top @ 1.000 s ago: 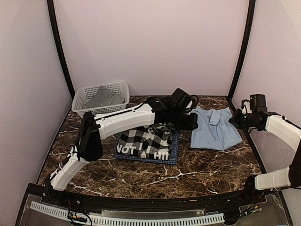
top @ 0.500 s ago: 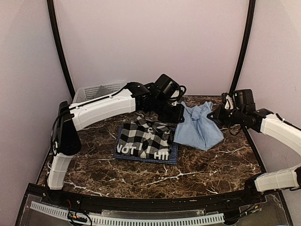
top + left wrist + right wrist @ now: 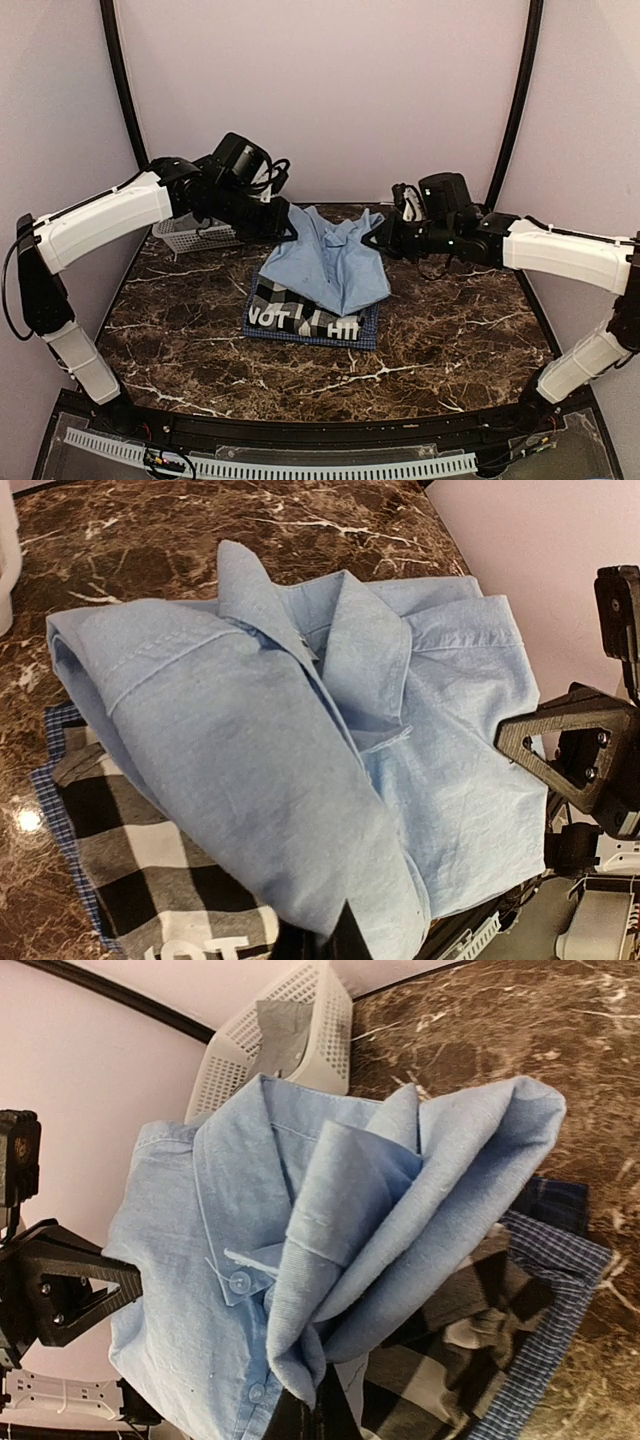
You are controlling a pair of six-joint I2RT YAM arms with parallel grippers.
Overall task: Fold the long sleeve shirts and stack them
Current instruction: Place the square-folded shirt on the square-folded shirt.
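Just left of my left claw (image 3: pixel 281 226), and lower down, the white basket (image 3: pixel 182 236) sits at the back of the desk (image 3: pixel 440 345). From the right wrist camera I can make out a grey shirt (image 3: pixel 283 1022) lying in it.

The left claw is raised above the desk and pinched tight on one edge of the light blue shirt (image 3: pixel 330 262) — the cloth disappears between its fingers at the bottom of the left wrist view. The shirt hangs between the two claws, folded, collar uppermost. Its lower end sags down and forward over the stack below.

That stack lies beneath and a little in front of both claws. On top is a black-and-white checked shirt (image 3: pixel 300 312) with white lettering. Under it is a dark blue fine-checked shirt (image 3: pixel 371 322), whose edge shows along the front and right side. Whether the blue cloth rests on the checked shirt or hangs just clear of it, I cannot tell.

To the right, my right claw (image 3: pixel 376 240) is at about the same height as the left one and faces it. It is clamped shut on the shirt's opposite edge — a bunch of folded fabric runs straight into its fingers in the right wrist view.
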